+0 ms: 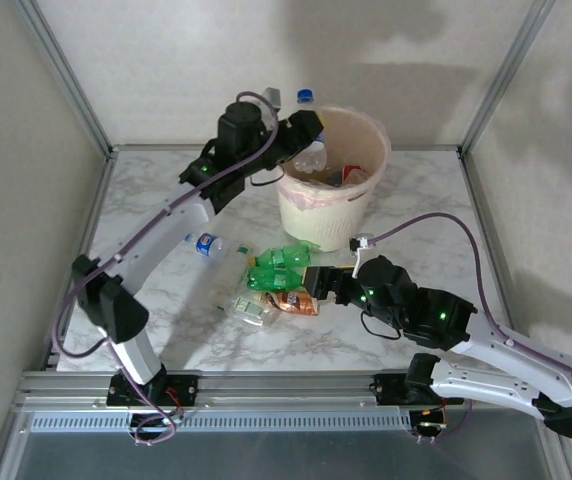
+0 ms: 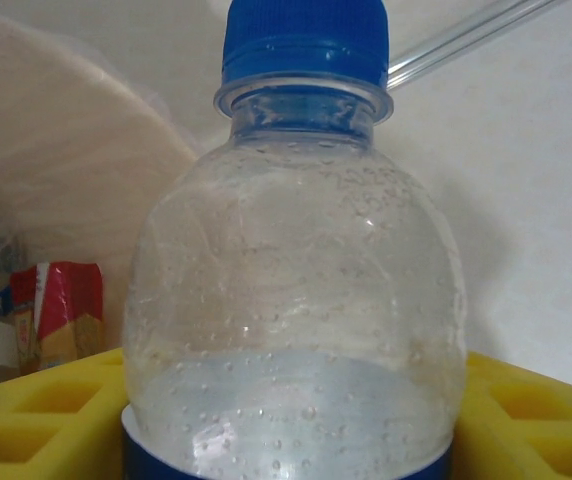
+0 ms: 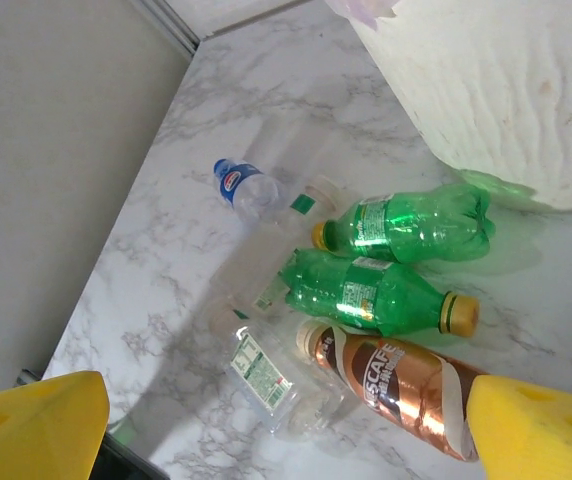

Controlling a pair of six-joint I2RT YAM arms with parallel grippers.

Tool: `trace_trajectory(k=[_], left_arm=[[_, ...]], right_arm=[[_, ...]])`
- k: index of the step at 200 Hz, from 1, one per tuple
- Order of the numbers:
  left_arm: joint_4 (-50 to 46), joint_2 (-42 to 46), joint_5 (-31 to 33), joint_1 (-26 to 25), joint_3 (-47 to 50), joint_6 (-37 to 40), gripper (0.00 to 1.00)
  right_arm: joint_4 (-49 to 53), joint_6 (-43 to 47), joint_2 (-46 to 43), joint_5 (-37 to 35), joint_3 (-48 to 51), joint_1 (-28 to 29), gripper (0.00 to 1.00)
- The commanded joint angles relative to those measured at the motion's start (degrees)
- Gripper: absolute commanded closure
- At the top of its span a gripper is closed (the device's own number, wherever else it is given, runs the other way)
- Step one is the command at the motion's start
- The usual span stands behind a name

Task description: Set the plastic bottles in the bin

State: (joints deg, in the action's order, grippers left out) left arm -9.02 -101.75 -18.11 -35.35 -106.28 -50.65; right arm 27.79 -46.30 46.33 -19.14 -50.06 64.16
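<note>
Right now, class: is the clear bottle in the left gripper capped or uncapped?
Capped: the clear bottle wears a blue cap on its neck.

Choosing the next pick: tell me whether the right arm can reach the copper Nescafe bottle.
Probably yes. The right gripper hangs open close by the Nescafe bottle, with nothing lying on it; a green bottle lies close alongside.

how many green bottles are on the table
2: one green bottle lies by the bin, the second beside it, near the brown bottle. Others may hide in the bin.
</note>
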Motion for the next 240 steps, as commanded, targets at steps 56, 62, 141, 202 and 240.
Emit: trace_trajectory(k=[56,62,141,202,240], left_arm=[[-8.8,-8.63,4.5,-1.91,-9.62,3.72,0.19],[-8.54,-8.51,4.51,-1.98,-9.6,3.81,0.17],[-12.43,5.93,18.28,-0.83,-4.11,11.3,0.12],[-6.39,32.73,21.16,9.3,32.61,7.92,0.0],[-8.63,42.16,20.26,12.59,44.73,8.47,0.0]], right_arm=[[-0.72,-1.6,0.6,0.06,1.46,0.52,0.08],[-0.66,-1.6,0.59,0.04,1.5,0.49,0.08],[-3.54,4.97,11.82,6.53,-1.87,0.78,0.08],[-8.6,13.17,30.37,15.28,-7.57,1.3,0.1],[-8.18,16.68,38.02,17.43,-11.28,1.74,0.1]])
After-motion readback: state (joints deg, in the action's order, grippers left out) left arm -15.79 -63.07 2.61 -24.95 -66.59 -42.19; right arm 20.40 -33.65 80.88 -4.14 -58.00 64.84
